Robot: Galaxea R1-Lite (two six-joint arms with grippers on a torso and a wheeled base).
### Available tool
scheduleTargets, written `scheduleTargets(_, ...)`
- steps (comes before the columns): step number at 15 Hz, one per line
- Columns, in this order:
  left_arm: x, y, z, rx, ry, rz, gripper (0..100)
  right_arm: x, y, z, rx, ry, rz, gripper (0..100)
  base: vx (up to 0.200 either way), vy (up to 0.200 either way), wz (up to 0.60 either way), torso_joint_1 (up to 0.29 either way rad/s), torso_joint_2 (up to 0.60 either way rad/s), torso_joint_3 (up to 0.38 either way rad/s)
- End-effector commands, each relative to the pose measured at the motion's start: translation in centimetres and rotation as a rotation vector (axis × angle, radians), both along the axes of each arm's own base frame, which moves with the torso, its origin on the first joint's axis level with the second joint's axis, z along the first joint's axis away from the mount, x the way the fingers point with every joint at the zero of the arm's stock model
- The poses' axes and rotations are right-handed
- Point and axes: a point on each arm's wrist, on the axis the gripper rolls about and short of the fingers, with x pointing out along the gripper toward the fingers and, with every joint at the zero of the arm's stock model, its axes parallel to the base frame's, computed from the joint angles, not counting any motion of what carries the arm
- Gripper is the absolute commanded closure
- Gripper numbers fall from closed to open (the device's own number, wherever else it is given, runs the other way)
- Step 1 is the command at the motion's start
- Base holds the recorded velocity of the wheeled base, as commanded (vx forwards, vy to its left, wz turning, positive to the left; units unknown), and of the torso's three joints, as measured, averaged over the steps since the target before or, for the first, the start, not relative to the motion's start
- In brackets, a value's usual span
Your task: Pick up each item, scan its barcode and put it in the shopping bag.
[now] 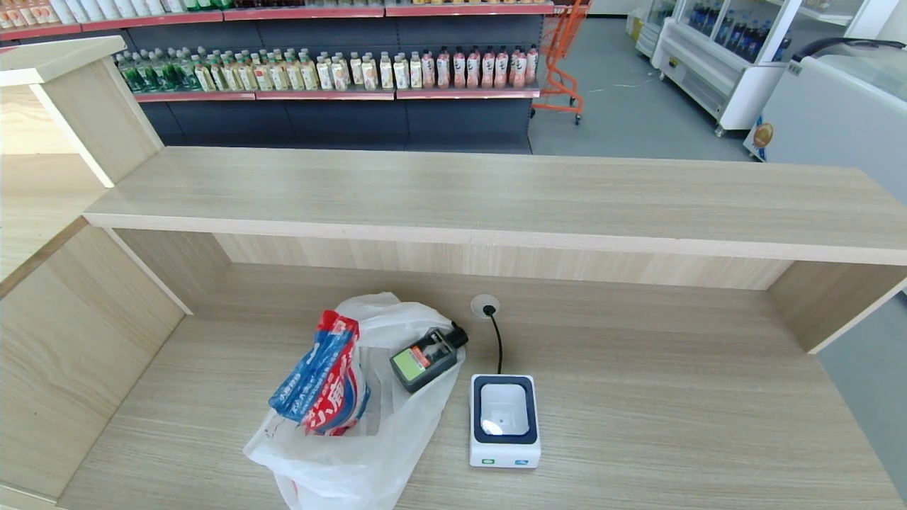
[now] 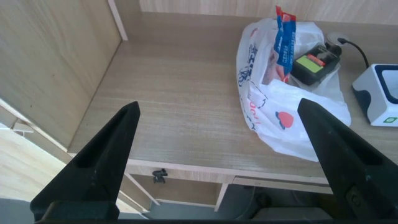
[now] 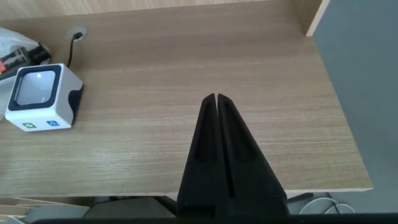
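Observation:
A white plastic shopping bag (image 1: 354, 439) (image 2: 280, 115) lies on the wooden counter (image 1: 638, 411), left of the white barcode scanner (image 1: 504, 421) (image 3: 40, 96) (image 2: 380, 93). A red and blue packet (image 1: 322, 379) (image 2: 285, 40) stands in the bag's mouth. A dark bottle with a green label (image 1: 425, 358) (image 2: 314, 65) rests on the bag's right side. My left gripper (image 2: 217, 134) hangs open over the counter's front left edge, short of the bag. My right gripper (image 3: 216, 99) is shut on nothing above the counter's right part, away from the scanner.
The scanner's black cable (image 1: 496, 340) runs to a grommet hole (image 1: 486, 305) at the back. A raised wooden ledge (image 1: 496, 198) spans the rear and a side panel (image 1: 64, 354) closes the left. Shelves of bottles (image 1: 326, 71) and freezers (image 1: 744, 57) stand beyond.

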Motion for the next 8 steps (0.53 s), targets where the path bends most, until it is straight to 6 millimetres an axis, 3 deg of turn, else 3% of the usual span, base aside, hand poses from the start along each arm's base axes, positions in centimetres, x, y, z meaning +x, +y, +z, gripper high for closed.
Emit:
scheduleTargets(1,0.0,0.0,0.0,0.0,0.0,0.0,0,0.03,0.0,0.02,0.0,0.003,0.0,100,0.0,0.0,0.0,0.0,0.0,0.0)
scheduleTargets(8,0.01,0.0,0.0,0.0,0.001,0.0,0,0.03,0.0,0.02,-0.003,0.004,0.0,100,0.0,0.0,0.0,0.0,0.0,0.0)
